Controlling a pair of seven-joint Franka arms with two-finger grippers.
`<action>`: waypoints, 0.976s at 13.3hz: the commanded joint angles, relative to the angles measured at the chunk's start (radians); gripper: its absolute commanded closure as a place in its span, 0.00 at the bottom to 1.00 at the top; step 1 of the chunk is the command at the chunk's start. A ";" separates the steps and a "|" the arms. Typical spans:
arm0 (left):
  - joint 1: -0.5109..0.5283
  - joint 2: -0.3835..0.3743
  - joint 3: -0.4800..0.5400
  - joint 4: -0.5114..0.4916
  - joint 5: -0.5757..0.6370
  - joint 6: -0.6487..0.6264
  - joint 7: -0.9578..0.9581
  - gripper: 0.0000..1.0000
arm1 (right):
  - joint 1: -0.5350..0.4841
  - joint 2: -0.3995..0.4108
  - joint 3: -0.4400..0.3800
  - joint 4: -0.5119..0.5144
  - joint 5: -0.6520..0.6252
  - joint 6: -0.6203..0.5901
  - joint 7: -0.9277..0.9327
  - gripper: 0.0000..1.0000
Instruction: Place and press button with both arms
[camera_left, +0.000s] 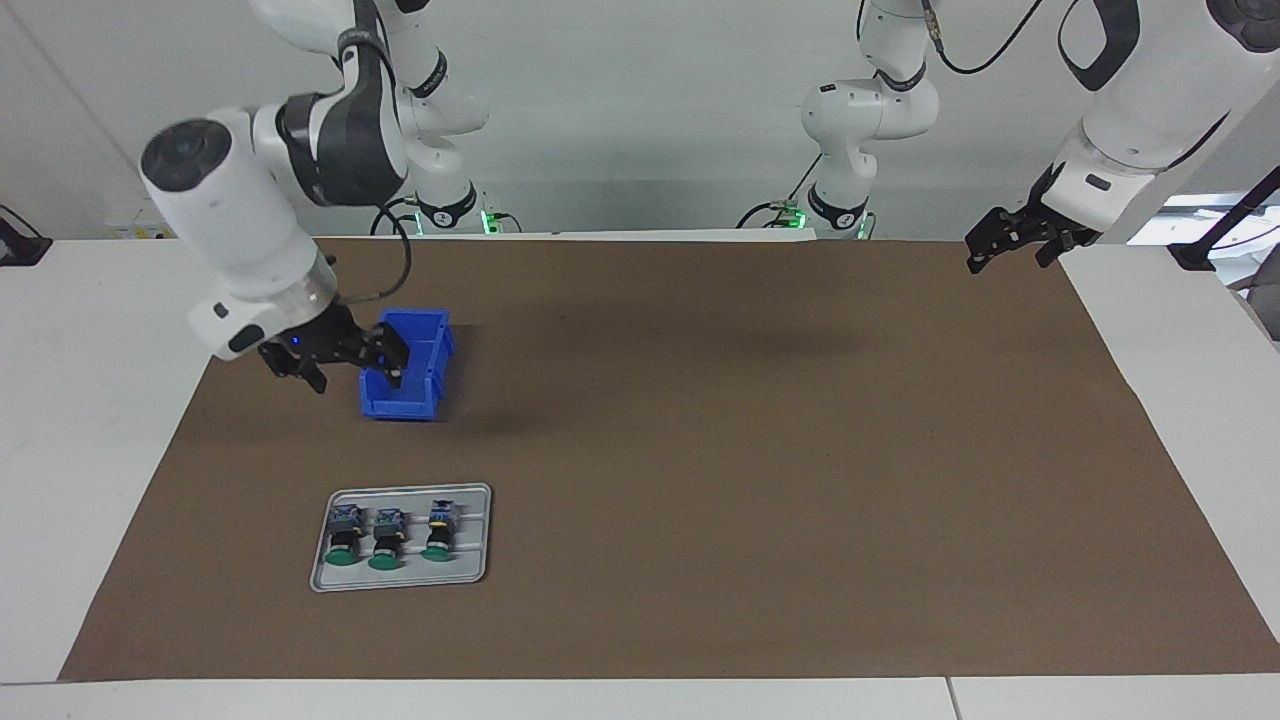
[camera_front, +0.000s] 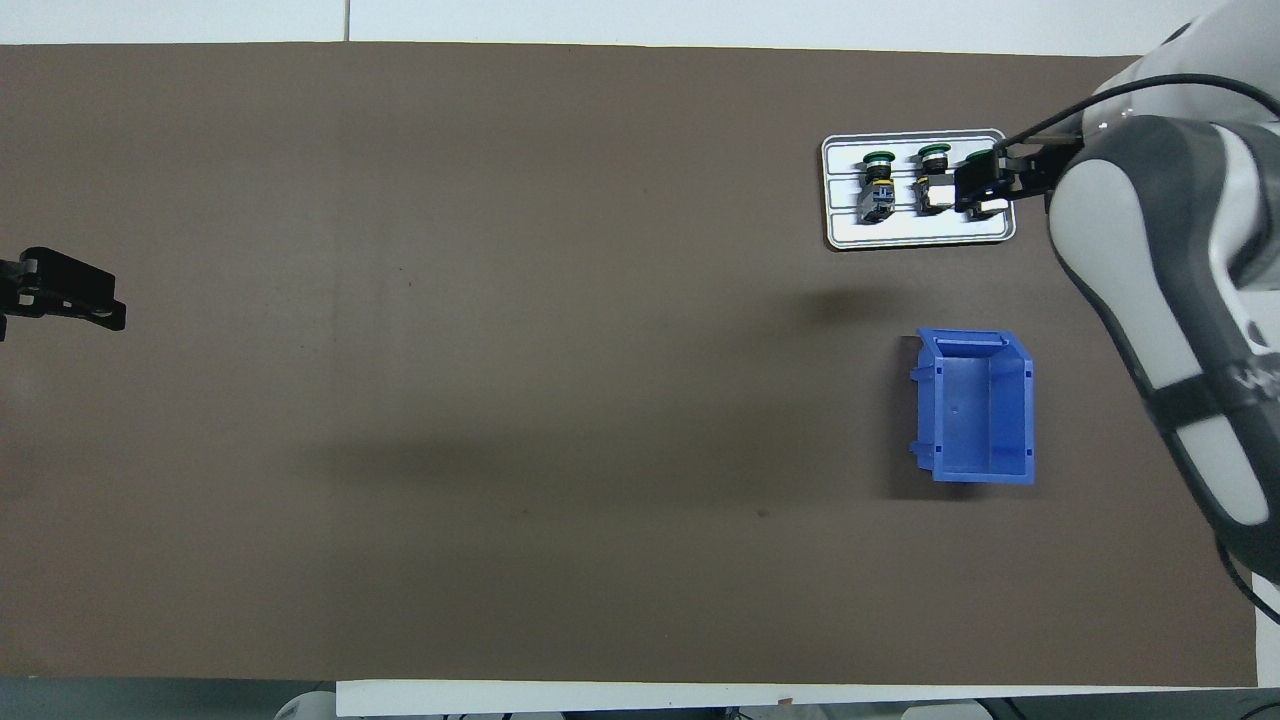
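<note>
A: Facing view first; where is the right gripper (camera_left: 340, 362)?

B: Raised, its black fingers spread wide and holding nothing; from this side it hangs in front of the open blue plastic bin (camera_left: 408, 366), which sits on the brown paper-like mat (camera_left: 760, 450) toward the right arm's end of the table; the bin looks empty, so I'd judge it waits as the place for a button.

A: And the buttons?

B: Three green-capped push-buttons with black barrels lie side by side in the flat grey metal tray (camera_left: 478, 535), farther from the robots than the bin; the button (camera_left: 344, 540) nearest the right arm's end seems the likeliest pick, caps pointing away from the robots, which leaves the barrels free to grip.

A: The left gripper (camera_left: 1010, 245)?

B: It waits in the air over the mat's edge at the left arm's end, fingers apart, empty.

A: Now the overhead view.

B: The right gripper (camera_front: 985, 185) covers that end button on the tray (camera_front: 905, 236); height from here I cannot tell; the bin (camera_front: 975, 405) shows a bare floor; the left gripper (camera_front: 70, 295) pokes in at the mat's edge.

A: Surroundings?

B: Mat (camera_front: 500, 400) flat on a white table (camera_left: 90, 330); plain white wall (camera_left: 640, 100).
</note>
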 joint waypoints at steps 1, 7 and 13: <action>0.006 -0.025 0.006 -0.022 0.000 -0.018 0.007 0.00 | 0.030 0.099 0.001 0.037 0.022 0.092 0.019 0.00; 0.015 -0.033 0.004 -0.039 0.000 -0.029 0.001 0.00 | 0.065 0.242 0.001 0.035 0.021 0.315 0.039 0.04; 0.007 -0.033 0.003 -0.041 0.000 -0.027 0.007 0.00 | 0.079 0.278 0.001 0.009 0.015 0.366 0.027 0.26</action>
